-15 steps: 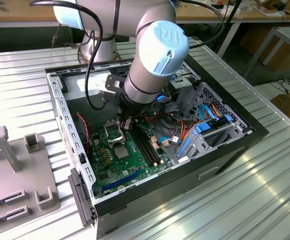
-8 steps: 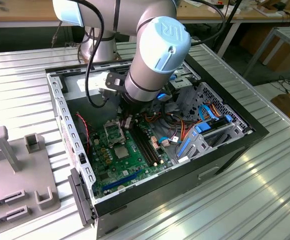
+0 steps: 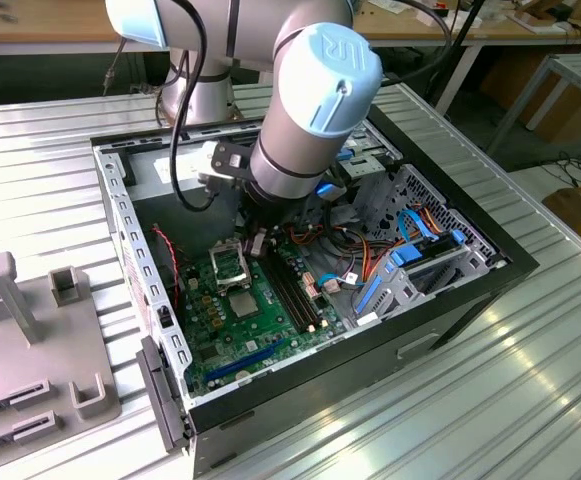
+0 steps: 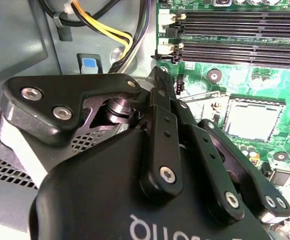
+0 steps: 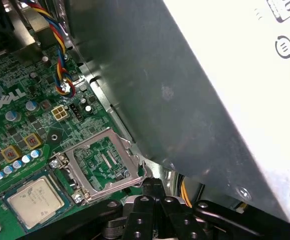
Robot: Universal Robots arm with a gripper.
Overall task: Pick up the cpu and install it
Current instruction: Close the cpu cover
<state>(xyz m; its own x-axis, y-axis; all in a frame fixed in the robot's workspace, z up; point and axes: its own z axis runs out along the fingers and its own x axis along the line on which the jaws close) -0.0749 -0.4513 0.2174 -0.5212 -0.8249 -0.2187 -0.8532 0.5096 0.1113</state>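
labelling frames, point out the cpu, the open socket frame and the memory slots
cpu (image 5: 35, 201), first wrist view, middle of its grey metal top
socket frame (image 5: 101, 162), first wrist view, inside the raised frame
memory slots (image 4: 244, 32), second wrist view, on one black slot

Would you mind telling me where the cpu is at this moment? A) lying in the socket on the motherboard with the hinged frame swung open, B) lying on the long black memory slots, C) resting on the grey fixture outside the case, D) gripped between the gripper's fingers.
A: in the first wrist view the cpu lies flat in the socket on the motherboard, with the hinged frame swung open beside it.
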